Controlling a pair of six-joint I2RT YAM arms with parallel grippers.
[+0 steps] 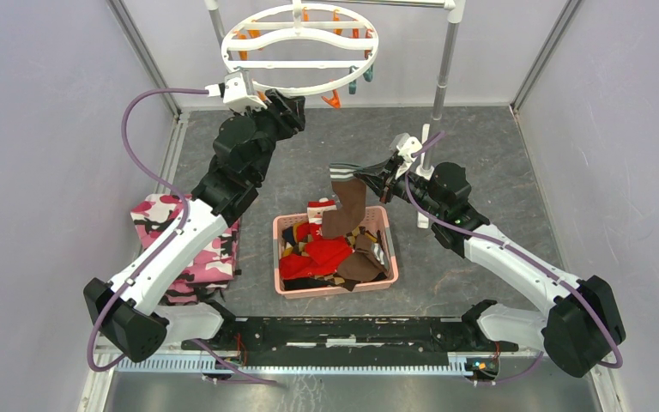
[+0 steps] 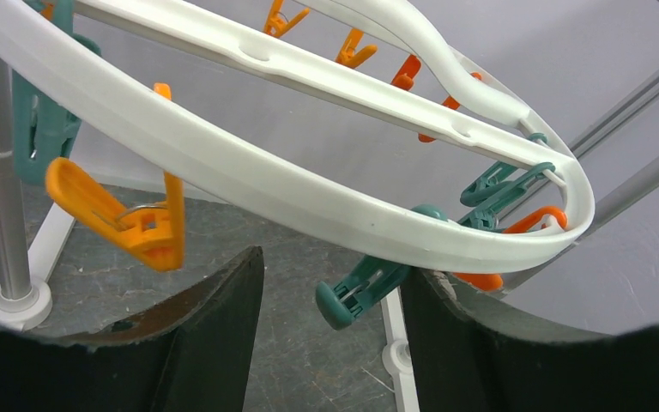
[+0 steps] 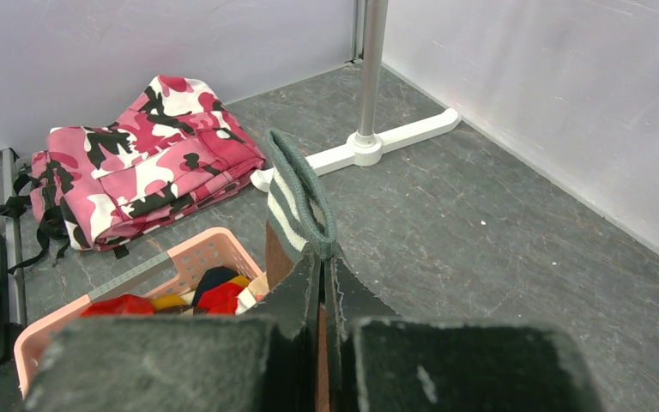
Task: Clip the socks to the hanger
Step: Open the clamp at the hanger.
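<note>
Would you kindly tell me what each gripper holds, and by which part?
The right gripper is shut on the brown sock, at its striped cuff; the left gripper is open by the hanger, holding nothing.

Both arms raised, one tool spread, one pinched.
I see the left arm stretched high, left tool [image 2: 330, 292] with jaws apart just under the near rim of the hanger [image 2: 223, 167]; the right arm is bent, lower and right of the hanger, right tool [image 3: 322, 275] clamped on the sock [image 3: 296, 202] cuff.

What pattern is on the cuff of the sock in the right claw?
Grey-and-white stripes on the cuff; right wrist view shows it best.
</note>
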